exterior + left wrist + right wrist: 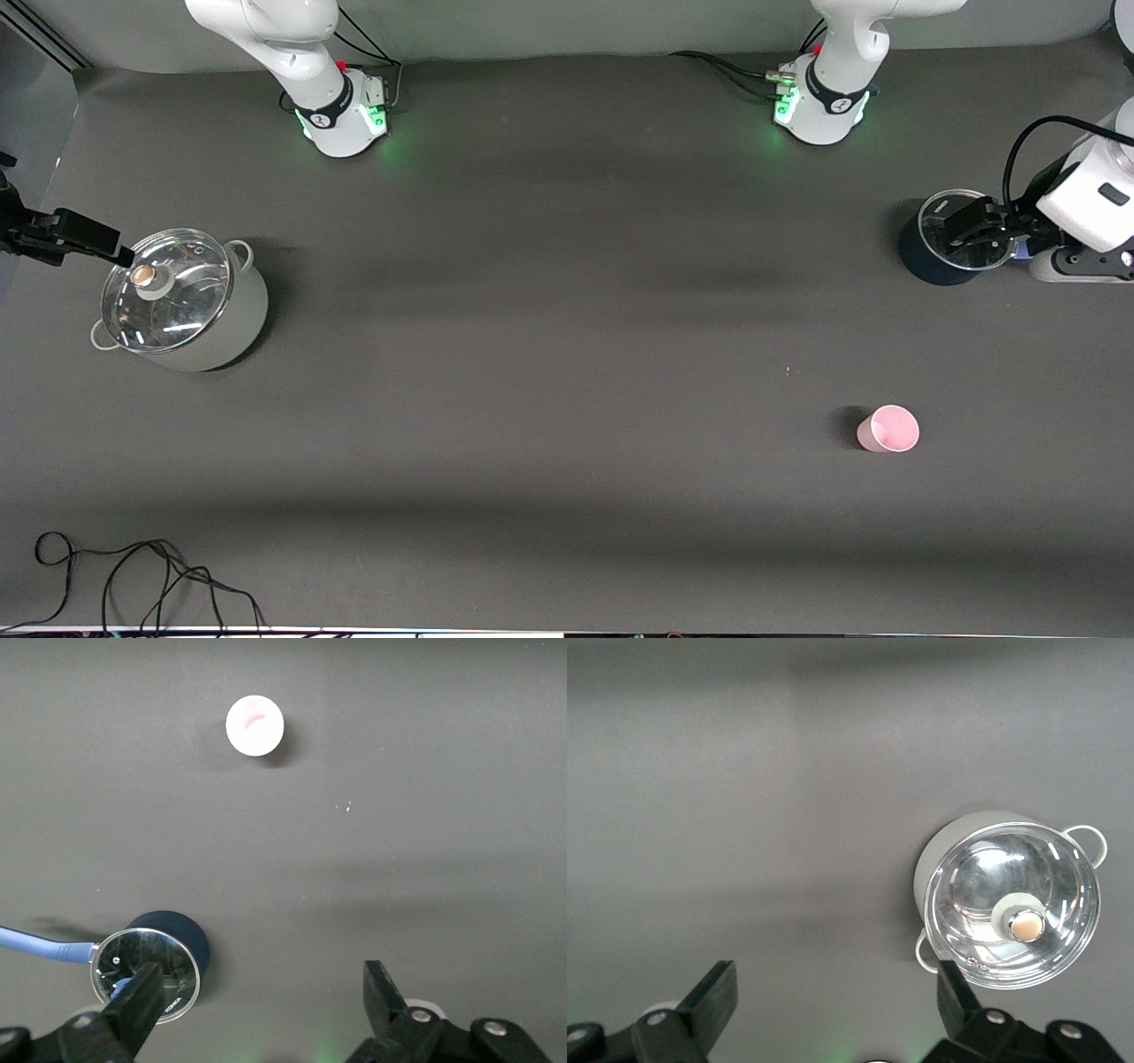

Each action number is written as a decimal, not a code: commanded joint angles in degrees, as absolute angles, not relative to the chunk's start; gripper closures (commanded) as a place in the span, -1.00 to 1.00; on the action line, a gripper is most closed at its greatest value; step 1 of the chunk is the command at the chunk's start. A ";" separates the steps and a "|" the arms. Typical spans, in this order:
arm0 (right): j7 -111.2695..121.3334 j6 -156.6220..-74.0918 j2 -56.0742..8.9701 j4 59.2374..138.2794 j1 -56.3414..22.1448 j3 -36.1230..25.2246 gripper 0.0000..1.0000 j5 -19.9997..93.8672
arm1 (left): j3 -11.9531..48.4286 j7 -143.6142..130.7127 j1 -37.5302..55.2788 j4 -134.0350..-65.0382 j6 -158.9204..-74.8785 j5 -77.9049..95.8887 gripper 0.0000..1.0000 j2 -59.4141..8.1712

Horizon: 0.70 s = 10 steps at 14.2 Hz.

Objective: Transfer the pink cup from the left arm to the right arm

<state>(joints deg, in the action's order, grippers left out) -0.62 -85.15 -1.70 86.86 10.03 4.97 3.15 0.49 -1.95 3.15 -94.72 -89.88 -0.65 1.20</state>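
While both jaws gape empty, cup (pixel 888 429) at left gripper's (pixel 974 232) 7 o'clock, light, may tip if nudged.

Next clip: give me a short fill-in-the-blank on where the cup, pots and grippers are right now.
1. The pink cup stands on the table, held by ____ gripper.
2. The left gripper hangs over the dark ____, fingers open.
3. The right gripper is open beside the white pot, whose glass ____ is on.
4. The cup is ____ to the front camera than the dark pot.

Missing words: neither; pot; lid; nearer
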 commanded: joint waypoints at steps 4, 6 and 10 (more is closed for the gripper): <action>0.44 -83.85 -2.55 85.08 10.19 5.10 -1.00 2.81 | 0.09 -1.41 3.69 -93.69 -89.91 -1.32 -0.99 0.79; 0.53 -83.85 -2.55 85.17 10.20 5.01 -1.00 2.81 | 0.09 -1.41 3.69 -93.69 -89.91 -1.32 -0.99 0.79; 0.44 -83.85 -2.55 85.08 10.28 5.01 -1.00 2.72 | 0.09 -1.14 3.60 -92.12 -89.91 -1.41 -0.99 -0.70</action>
